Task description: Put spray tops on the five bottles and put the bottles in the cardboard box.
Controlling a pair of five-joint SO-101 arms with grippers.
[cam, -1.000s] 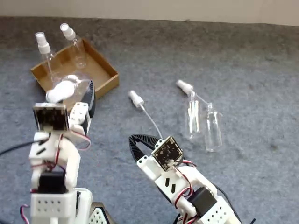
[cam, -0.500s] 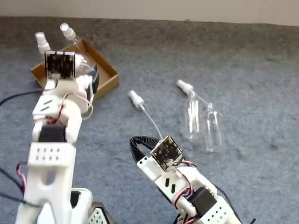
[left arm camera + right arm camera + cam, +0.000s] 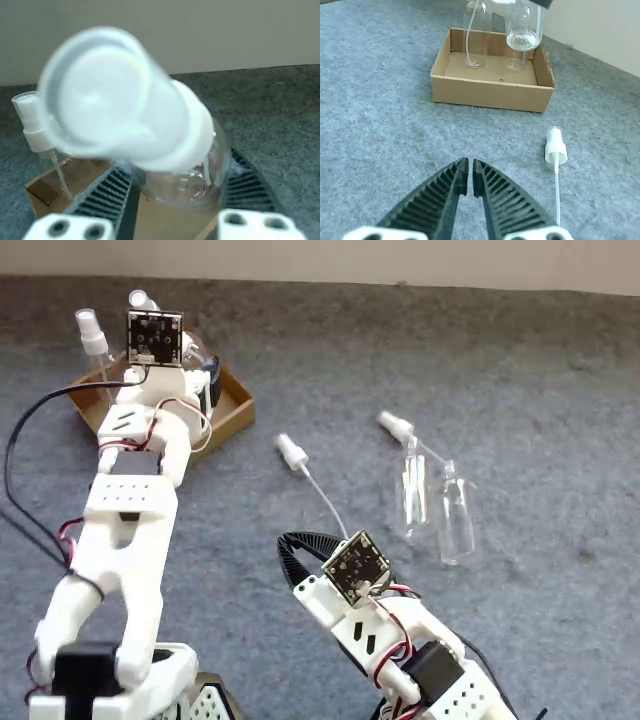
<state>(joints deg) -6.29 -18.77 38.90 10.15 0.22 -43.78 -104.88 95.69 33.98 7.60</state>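
Brown cardboard box [image 3: 492, 95], clear bottles [image 3: 457, 520], white spray tops [image 3: 555, 148], mottled grey carpet [image 3: 520, 370], ribbed black right claw [image 3: 470, 167].

Spray top [image 3: 120, 100] of nearest bottle [image 3: 182, 187] blurred up close; cardboard box [image 3: 233, 412] largely behind left arm [image 3: 140, 475]

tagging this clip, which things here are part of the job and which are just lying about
Job: cardboard box; two topped bottles standing in it; topped bottle in the left gripper; two bottles lying on the carpet; spray top by them; loose spray top near the right gripper.
Not the job: carpet; pale wall behind.
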